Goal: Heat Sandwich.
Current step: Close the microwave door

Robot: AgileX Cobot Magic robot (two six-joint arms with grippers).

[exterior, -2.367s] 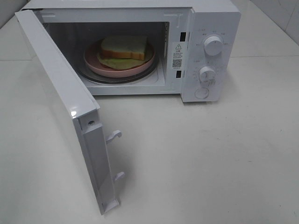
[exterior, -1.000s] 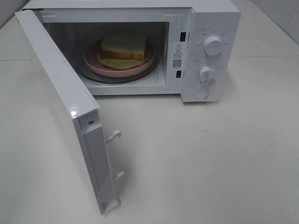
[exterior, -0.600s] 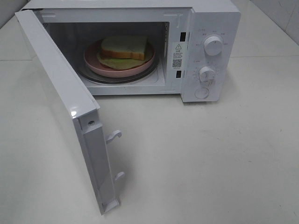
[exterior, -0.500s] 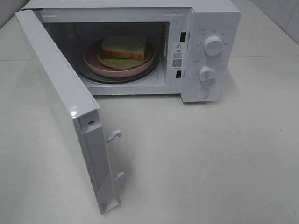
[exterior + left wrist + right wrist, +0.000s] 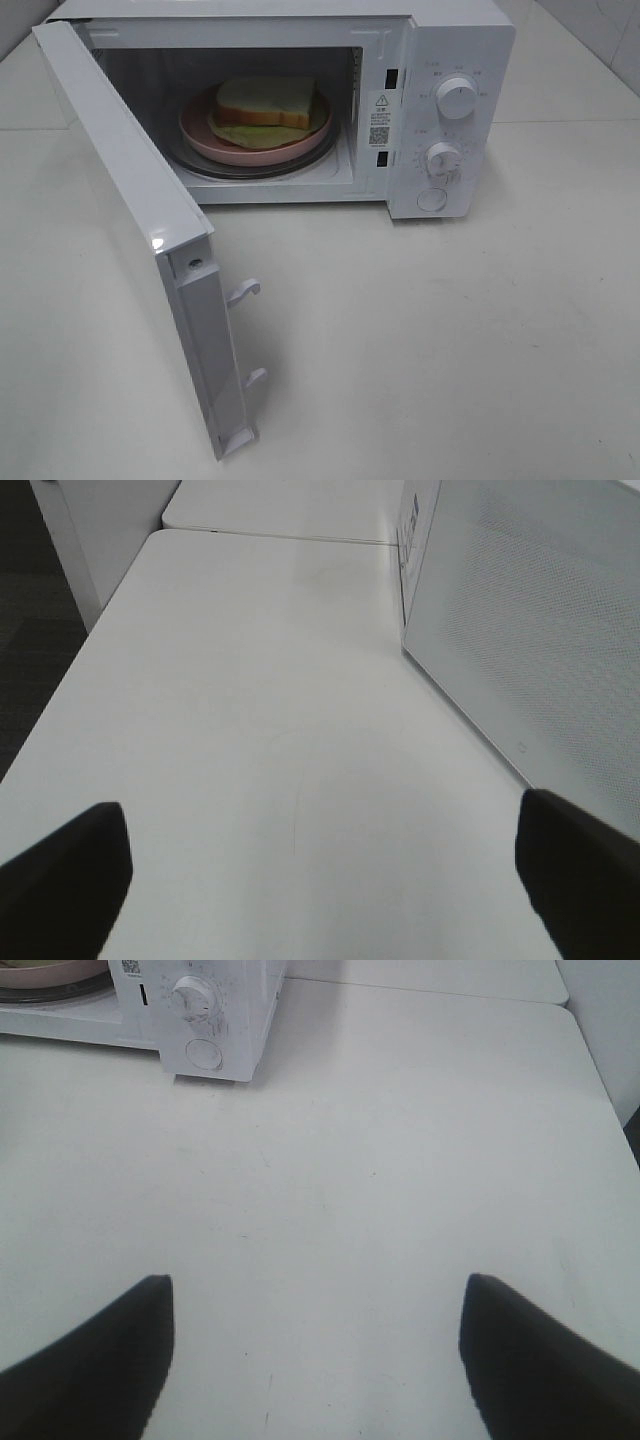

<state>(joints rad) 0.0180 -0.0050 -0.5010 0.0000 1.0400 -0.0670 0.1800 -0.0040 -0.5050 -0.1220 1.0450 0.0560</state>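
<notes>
My left end effector (image 5: 320, 825) and right end effector (image 5: 315, 1295) both show black fingers against the off-white surface (image 5: 450, 350). The microwave (image 5: 465, 40) is white, knobs (image 5: 457, 98) included, and its door (image 5: 540, 630) carries a fine grey dot mesh. Inside, the sandwich (image 5: 265, 98) has pale, green-tinged bread with an orange band, on a pink plate (image 5: 210, 140).

Only the finger ends of each gripper show, and only in the wrist views. The left gripper (image 5: 320, 885) has two matte black fingers (image 5: 62, 880), blunt and rounded at the tip and widening toward the camera, their edges soft with blur. The right gripper (image 5: 320, 1360) has the same plain black fingers (image 5: 95, 1360), here more wedge-shaped, tapering to narrow rounded tips. Surface detail is too dark to tell.
</notes>
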